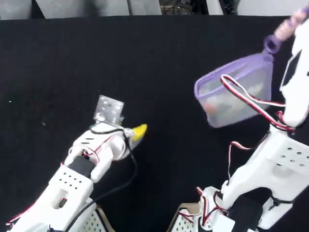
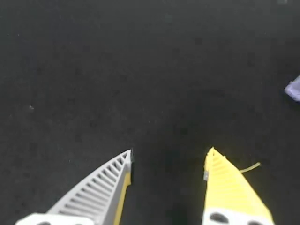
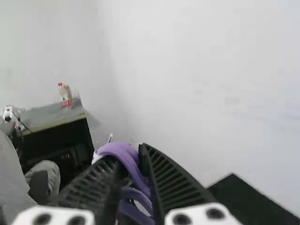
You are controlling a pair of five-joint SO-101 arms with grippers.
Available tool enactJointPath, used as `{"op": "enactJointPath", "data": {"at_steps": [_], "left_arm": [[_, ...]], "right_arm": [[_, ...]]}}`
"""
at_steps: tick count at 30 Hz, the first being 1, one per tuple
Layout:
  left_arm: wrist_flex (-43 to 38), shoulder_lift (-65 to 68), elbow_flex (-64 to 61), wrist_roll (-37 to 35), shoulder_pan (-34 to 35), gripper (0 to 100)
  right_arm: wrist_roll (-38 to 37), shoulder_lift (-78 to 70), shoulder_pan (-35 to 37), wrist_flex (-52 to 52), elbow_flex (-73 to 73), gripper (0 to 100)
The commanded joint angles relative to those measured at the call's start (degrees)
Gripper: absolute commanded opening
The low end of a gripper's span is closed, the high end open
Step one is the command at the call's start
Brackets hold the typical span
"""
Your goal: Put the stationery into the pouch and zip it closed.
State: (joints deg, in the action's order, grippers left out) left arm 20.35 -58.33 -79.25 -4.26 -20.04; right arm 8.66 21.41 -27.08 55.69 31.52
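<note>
A translucent purple pouch (image 1: pixel 236 89) hangs tilted in the air above the right side of the black table, with pale and orange stationery showing dimly inside. Its purple pull strap (image 1: pixel 280 33) runs up to my right gripper (image 1: pixel 300 15) at the top right corner. In the right wrist view that gripper (image 3: pixel 131 154) is shut on the purple strap (image 3: pixel 123 157). My left gripper (image 1: pixel 123 121) sits low over the table's middle left, open, with nothing between its grey and yellow fingers (image 2: pixel 168 157). A corner of the pouch (image 2: pixel 293 89) shows far off.
Red and white cables (image 1: pixel 251 99) of the right arm cross in front of the pouch. The black table (image 1: pixel 96 58) stretches bare to the left and back. The right wrist camera faces a white wall and a dark cabinet (image 3: pixel 51 133) with a bottle on it.
</note>
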Motion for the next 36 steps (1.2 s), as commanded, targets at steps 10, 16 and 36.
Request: {"op": "enactJointPath", "data": {"at_steps": [10,16,36], "left_arm": [[-4.3,-0.8,0.0,0.6,6.4,25],[-4.2,-0.8,0.0,0.6,6.5,25],[5.2,-0.9,8.4,-3.8,13.1,25]], "right_arm": [[-14.1,4.6,2.5,-4.6,9.3,1.1],[-14.2,4.6,8.3,-4.9,5.0,1.1],[-36.7,4.7,29.1,-9.4,-15.1,1.1]]}}
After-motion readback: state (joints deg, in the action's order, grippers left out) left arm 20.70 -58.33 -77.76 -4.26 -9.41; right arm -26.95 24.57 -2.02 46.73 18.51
